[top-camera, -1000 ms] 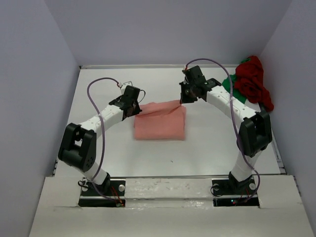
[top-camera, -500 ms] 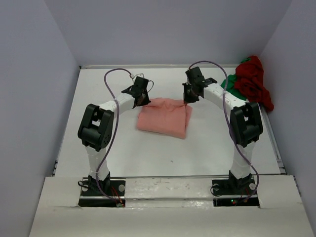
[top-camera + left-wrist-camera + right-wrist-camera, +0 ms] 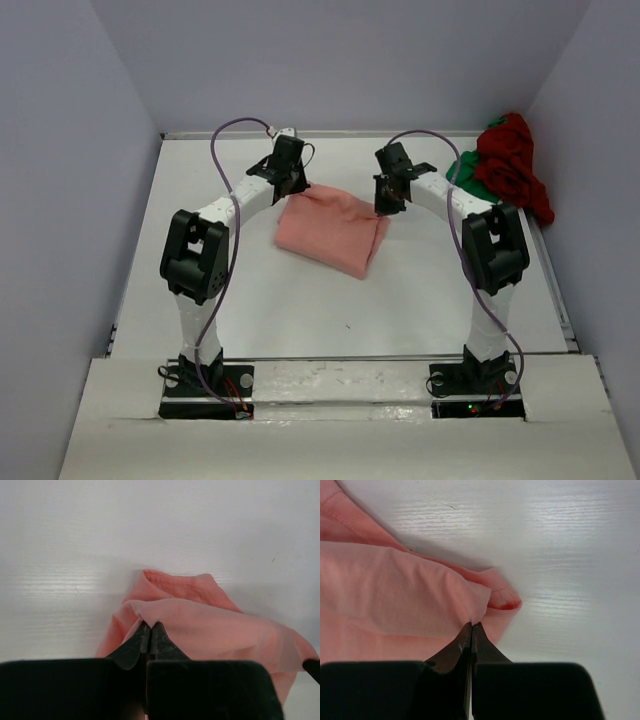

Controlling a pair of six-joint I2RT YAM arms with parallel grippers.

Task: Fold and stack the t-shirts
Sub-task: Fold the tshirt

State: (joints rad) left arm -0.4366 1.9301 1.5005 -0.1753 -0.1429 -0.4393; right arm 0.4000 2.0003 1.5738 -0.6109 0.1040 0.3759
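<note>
over the last moment the left arm has swung toward the far side of the table, rearing up at the elbow, the right one has come down and shifted a little to the right, and they have dragged the salmon-pink shirt with them. it lay square to the table edge before. now it sits near the middle as a compact folded slab, skewed so its right end slants toward the near side. the left gripper has its jaws pinched tight on a fold at the shirt's far left corner, with the hem showing just beyond the tips. the right gripper is clamped just as tight on the far right corner, the cloth bunching at its tips. in the overhead view the two grippers sit at either far corner of the slab, left and right. this looks like the close of one fold on the first garment. the cloth seems nearly laid, so letting go and squaring it up are probably what remains. there are three shirts: one salmon-pink in hand, one dark red shirt heaped unfolded at the far right corner, and one green shirt peeking from under it. two arms, two grippers.
</note>
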